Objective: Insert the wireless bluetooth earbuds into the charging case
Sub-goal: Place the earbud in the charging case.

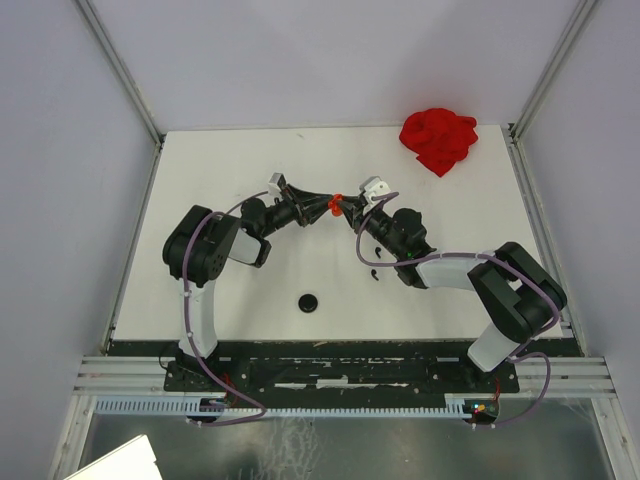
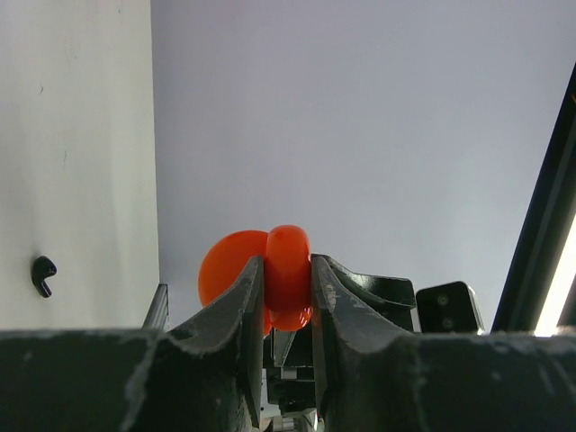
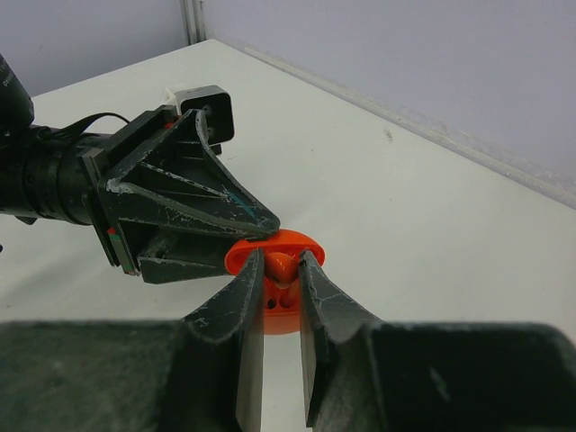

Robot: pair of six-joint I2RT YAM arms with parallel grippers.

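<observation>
Left wrist: left pincer (image 2: 288,266) tight on red case (image 2: 290,241), right pincer (image 3: 281,261) tight on small red piece

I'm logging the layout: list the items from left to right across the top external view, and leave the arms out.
black disc → orange case, held in the air → small black earbud → red heap, far right

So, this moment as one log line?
left gripper shut on open red case | right gripper shut on small red piece at case | black earbud on table
</observation>
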